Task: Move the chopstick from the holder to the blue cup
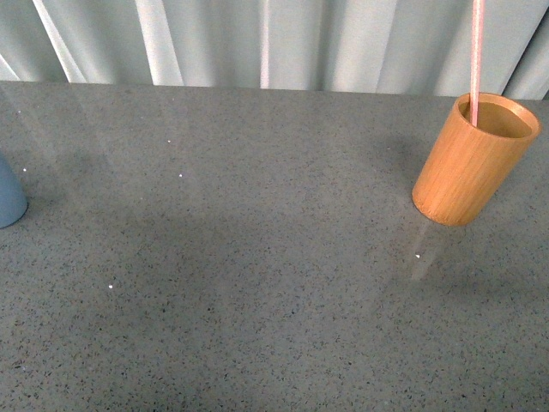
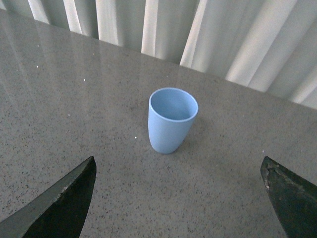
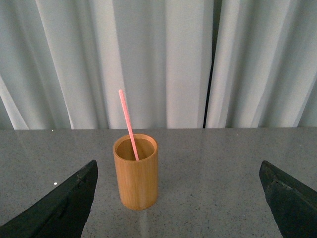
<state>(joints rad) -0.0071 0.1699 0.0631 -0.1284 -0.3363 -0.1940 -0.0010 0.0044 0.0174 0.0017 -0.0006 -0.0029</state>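
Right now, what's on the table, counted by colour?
Light blue: 1, the blue cup
Orange-brown: 1, the holder
Pale pink: 1, the chopstick, standing in the holder
Total: 3

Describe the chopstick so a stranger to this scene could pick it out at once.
On the grey speckled table, look right to the orange-brown wooden holder near the curtain. The chopstick stands in it, rising well above the rim. It is the only long, thin, pale pink stick here; the blue cup far left holds nothing.
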